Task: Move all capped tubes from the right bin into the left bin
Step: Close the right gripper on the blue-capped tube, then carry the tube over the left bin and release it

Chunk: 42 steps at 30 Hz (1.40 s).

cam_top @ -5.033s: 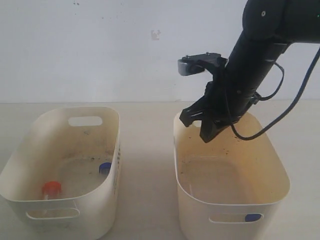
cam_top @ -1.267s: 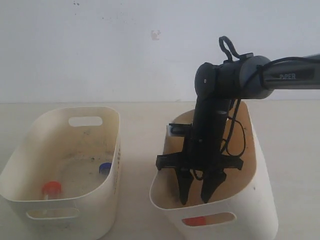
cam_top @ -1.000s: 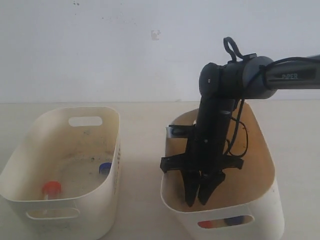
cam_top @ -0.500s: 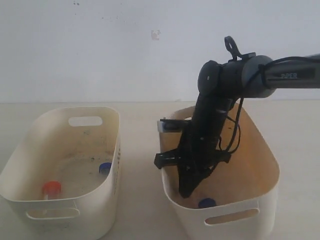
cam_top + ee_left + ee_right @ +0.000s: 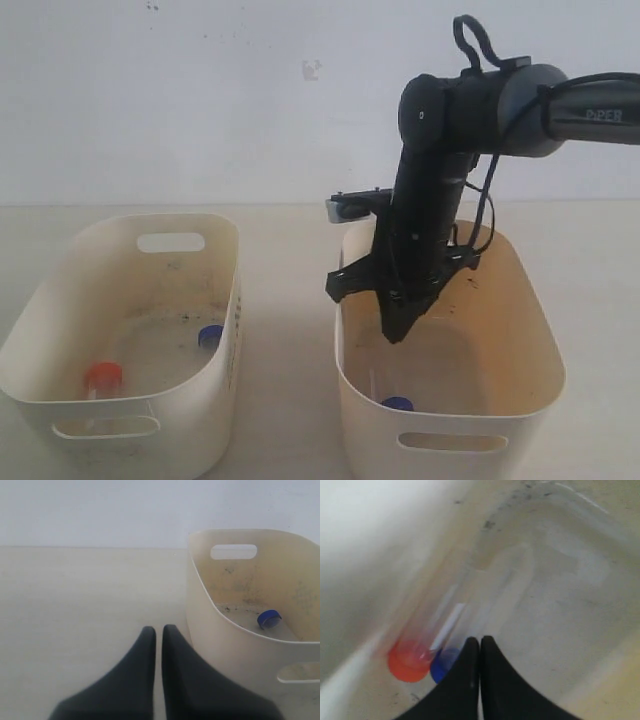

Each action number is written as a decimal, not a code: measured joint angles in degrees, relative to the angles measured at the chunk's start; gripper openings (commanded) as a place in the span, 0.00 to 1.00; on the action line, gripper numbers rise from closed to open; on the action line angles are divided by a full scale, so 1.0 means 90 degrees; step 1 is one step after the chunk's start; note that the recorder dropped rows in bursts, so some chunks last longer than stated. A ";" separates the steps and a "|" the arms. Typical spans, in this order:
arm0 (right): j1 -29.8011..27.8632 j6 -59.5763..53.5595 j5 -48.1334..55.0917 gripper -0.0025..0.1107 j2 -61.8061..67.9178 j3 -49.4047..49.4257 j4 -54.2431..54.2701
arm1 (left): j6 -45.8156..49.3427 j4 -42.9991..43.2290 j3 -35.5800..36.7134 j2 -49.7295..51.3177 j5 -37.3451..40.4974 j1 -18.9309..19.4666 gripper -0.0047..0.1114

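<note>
r tool (image 5: pixel 396 330) shut over r bin (image 5: pixel 520 425)

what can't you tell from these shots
- exterior view: the front wall of the right bin hides its tubes except one blue cap; count unclear
- right wrist view: blur smears the tube with the red-orange cap and its neighbour; the right gripper covers part of the blue one
- left wrist view: the left bin is cut off at the edge; its wall hides most of the floor
</note>
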 measured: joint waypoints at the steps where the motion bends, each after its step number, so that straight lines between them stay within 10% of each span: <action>1: 0.0000 0.0080 0.0000 0.03 -0.0034 0.0000 -0.0178 | 0.0000 0.0000 0.0000 0.0000 0.0000 0.0000 0.08; 10: 0.0000 0.0438 0.0000 0.61 -0.0267 -0.0004 -0.0515 | 0.0000 0.0000 0.0000 0.0000 0.0000 0.0000 0.08; 29: 0.0000 0.0816 -0.0043 0.47 0.0431 0.0922 0.0538 | 0.0000 0.0000 0.0000 0.0000 0.0000 0.0000 0.08; 33: 0.0000 0.0777 0.0075 0.02 0.0569 0.0922 0.0579 | 0.0000 0.0000 0.0000 0.0000 0.0000 0.0000 0.08; 42: 0.0000 0.0636 0.0006 0.03 -0.0193 0.0910 0.0477 | 0.0000 0.0000 0.0000 0.0000 0.0000 0.0000 0.08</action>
